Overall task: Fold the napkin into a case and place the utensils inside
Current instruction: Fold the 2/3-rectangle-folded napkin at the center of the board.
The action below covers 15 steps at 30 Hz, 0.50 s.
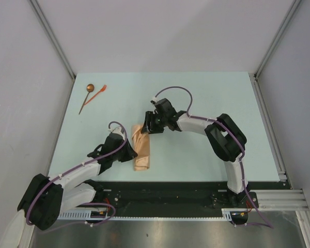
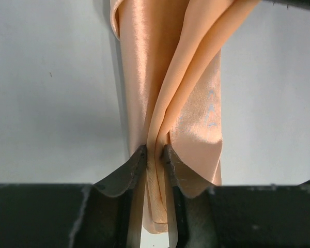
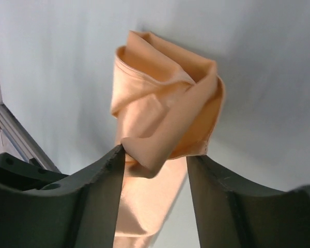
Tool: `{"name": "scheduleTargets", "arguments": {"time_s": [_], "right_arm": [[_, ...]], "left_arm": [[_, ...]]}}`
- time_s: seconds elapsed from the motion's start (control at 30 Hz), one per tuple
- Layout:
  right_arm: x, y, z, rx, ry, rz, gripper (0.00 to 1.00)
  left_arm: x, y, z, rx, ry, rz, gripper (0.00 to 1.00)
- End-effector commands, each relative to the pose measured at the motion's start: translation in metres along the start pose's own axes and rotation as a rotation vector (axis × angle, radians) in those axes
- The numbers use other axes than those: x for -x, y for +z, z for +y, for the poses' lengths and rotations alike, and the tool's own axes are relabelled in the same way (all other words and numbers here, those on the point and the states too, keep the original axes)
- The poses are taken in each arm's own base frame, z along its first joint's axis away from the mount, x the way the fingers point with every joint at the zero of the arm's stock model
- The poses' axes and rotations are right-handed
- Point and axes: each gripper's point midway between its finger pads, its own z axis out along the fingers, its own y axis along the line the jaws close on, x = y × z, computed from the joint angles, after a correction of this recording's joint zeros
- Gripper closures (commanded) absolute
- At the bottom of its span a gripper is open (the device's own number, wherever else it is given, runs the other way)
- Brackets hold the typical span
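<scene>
The tan-orange napkin (image 1: 141, 149) lies on the table as a narrow, layered strip, the case, running from near to far. My left gripper (image 1: 129, 150) is at its left side, and in the left wrist view this gripper (image 2: 155, 151) is shut on several cloth layers (image 2: 168, 88). My right gripper (image 1: 145, 127) is at the strip's far end. In the right wrist view it (image 3: 155, 155) stands open around a bunched fold (image 3: 165, 119) that touches one finger only. The utensils lie far left: a dark-handled spoon (image 1: 87, 98) and an orange-red fork (image 1: 99, 93).
The pale table (image 1: 206, 93) is walled on three sides by grey panels. A metal rail (image 1: 271, 129) runs along its right edge, and a black base strip (image 1: 165, 194) holds the arm mounts at the near edge.
</scene>
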Motion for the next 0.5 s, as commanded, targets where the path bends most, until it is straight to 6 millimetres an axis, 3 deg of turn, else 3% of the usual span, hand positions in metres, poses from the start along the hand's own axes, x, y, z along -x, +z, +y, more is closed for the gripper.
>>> {"name": "scheduleTargets", "arguments": {"time_s": [0.0, 0.3, 0.4, 0.43, 0.47], "right_arm": [[0.028, 0.004, 0.041, 0.101, -0.06, -0.059, 0.47], [0.028, 0.025, 0.055, 0.176, -0.061, -0.02, 0.5], [0.026, 0.032, 0.054, 0.201, -0.06, 0.0, 0.5], [0.031, 0.033, 0.057, 0.221, -0.067, -0.015, 0.5], [0.03, 0.034, 0.058, 0.239, -0.068, -0.002, 0.5]], "left_arm": [[0.001, 0.0, -0.009, -0.042, -0.003, -0.007, 0.76], [0.0, -0.004, -0.015, -0.069, 0.0, 0.007, 0.74], [0.006, -0.011, -0.02, -0.076, 0.003, -0.003, 0.52], [0.008, -0.014, -0.022, -0.081, 0.002, -0.009, 0.37], [0.008, -0.017, -0.022, -0.074, -0.001, -0.007, 0.32]]}}
